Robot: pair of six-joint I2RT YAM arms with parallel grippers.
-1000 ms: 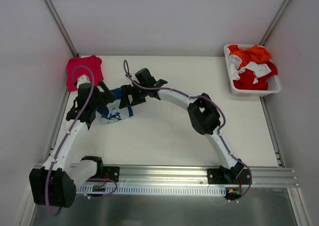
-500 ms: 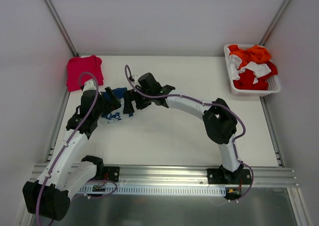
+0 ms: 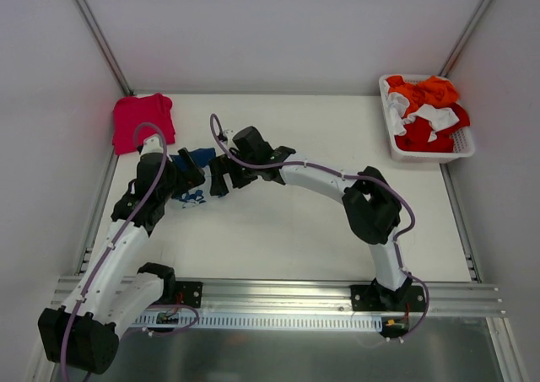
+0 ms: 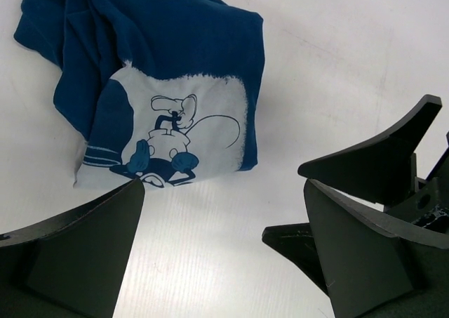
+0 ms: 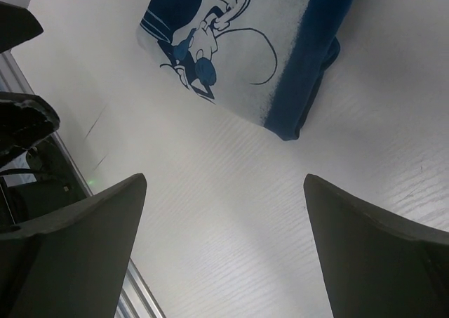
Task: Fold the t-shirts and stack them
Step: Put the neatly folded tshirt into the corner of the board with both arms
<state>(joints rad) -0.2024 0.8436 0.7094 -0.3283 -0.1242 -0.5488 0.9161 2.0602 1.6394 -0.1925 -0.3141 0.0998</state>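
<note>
The navy blue t-shirt (image 3: 199,157) lies bunched and partly folded on the table, its white cartoon print facing up. It shows in the left wrist view (image 4: 175,44) and the right wrist view (image 5: 295,58). My left gripper (image 3: 189,178) (image 4: 224,255) is open and empty just short of the shirt's edge. My right gripper (image 3: 219,174) (image 5: 224,248) is open and empty over bare table beside the shirt, facing the left gripper. The pinkish-red t-shirt (image 3: 143,121) lies folded at the far left corner.
A white basket (image 3: 462,150) with orange, red and white clothes stands at the far right. A metal rail (image 3: 278,293) runs along the near edge. Walls close in the left, back and right sides. The two grippers are close together.
Both arms have shifted: the right arm's elbow swung right and the left arm moved slightly. Both grippers now hover by the navy shirt. Little moved in the last half second.
</note>
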